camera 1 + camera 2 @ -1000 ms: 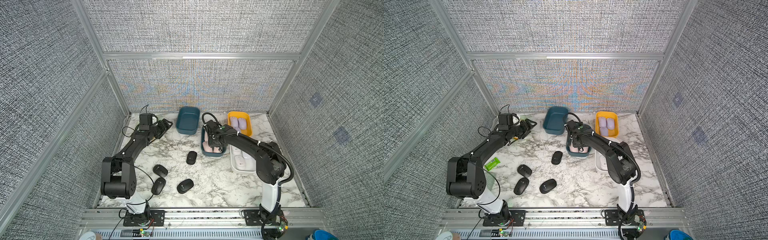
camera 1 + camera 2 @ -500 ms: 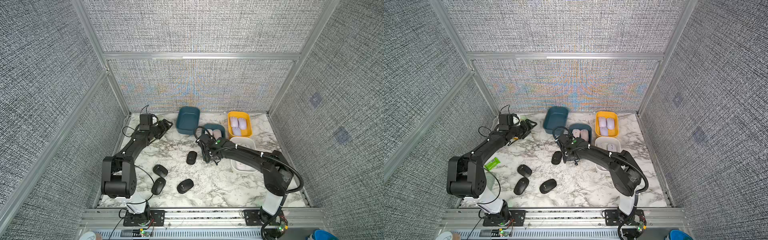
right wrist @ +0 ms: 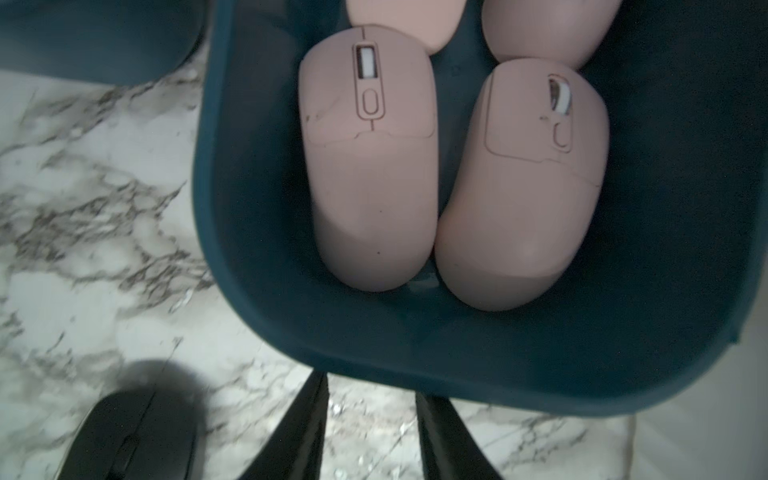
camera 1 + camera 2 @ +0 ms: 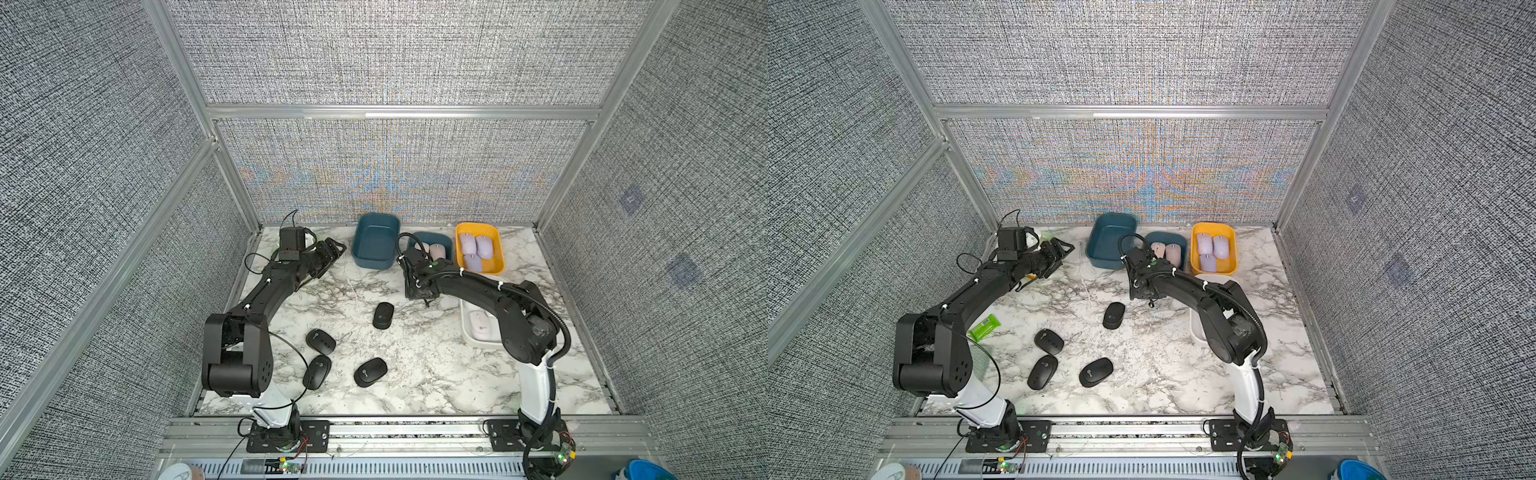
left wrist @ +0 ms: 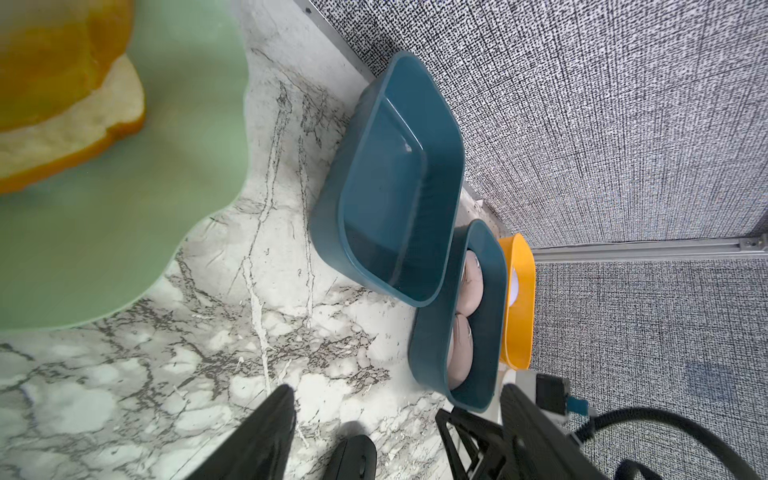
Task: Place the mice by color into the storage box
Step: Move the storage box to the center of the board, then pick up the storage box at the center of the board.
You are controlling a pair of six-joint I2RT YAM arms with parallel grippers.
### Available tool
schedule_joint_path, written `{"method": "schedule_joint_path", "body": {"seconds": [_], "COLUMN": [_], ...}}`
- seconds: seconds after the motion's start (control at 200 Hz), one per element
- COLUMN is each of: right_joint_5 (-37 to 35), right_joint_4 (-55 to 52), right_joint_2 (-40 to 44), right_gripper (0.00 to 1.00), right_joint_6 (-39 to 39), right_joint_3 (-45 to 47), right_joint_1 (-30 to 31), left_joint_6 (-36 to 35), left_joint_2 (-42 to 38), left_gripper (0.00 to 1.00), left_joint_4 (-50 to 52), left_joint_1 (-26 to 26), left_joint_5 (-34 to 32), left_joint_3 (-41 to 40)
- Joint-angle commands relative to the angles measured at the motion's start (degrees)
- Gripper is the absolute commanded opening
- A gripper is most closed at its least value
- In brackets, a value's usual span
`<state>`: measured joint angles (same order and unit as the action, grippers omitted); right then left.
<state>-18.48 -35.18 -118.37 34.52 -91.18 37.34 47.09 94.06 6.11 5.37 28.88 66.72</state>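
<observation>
Several black mice lie loose on the marble in both top views: one (image 4: 383,315) mid-table, three (image 4: 321,341) (image 4: 317,372) (image 4: 370,372) nearer the front. Pink mice (image 3: 370,166) fill a small blue box (image 4: 446,243), lilac mice (image 4: 478,249) a yellow box (image 4: 498,249), and white mice (image 4: 482,328) a white box (image 4: 467,332). My right gripper (image 3: 370,386) (image 4: 420,296) points down at the table just in front of the small blue box, open and holding nothing. At the back left my left gripper (image 5: 399,390) (image 4: 336,248) hovers open and empty.
A larger blue box (image 4: 376,245) stands empty at the back, left of the pink one. A green plate (image 5: 124,208) with a bread loaf (image 5: 62,104) sits under my left wrist. A green wrapper (image 4: 984,327) lies by the left arm.
My right gripper left the spot over the pink mice, swung down toward the table and narrowed its jaws. The small blue box now sits farther back. The left arm has not moved.
</observation>
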Motion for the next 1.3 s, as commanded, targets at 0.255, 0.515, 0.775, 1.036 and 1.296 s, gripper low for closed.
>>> {"method": "schedule_joint_path", "body": {"seconds": [0.255, 0.515, 0.775, 1.036, 1.296], "right_joint_5": [-4.8, -4.0, -4.4, -0.6, 3.8], "right_joint_4": [-1.3, -1.6, 0.7, 7.6, 10.9], "right_joint_2": [-1.8, 2.0, 15.2, 27.6, 34.3], "right_gripper": [0.40, 0.40, 0.42, 0.48, 0.58], "right_joint_6": [-1.0, -2.4, -3.1, -5.3, -7.7], "right_joint_3": [-4.9, -3.6, 8.4, 23.0, 30.4], "right_joint_1": [-4.5, -3.7, -0.7, -0.7, -1.7], "left_joint_6": [-0.4, -0.8, -4.3, -17.3, -20.4], "left_joint_2": [-0.1, 0.4, 2.8, 11.1, 23.2], "left_gripper": [0.79, 0.79, 0.77, 0.73, 0.73], "left_joint_4": [-0.8, -0.9, 0.7, 14.6, 19.0], "left_joint_1": [0.0, 0.0, 0.7, 7.6, 11.3], "left_joint_5": [0.7, 0.9, 0.0, -18.3, -28.2], "left_joint_3": [0.2, 0.3, 2.4, 13.6, 27.1]}}
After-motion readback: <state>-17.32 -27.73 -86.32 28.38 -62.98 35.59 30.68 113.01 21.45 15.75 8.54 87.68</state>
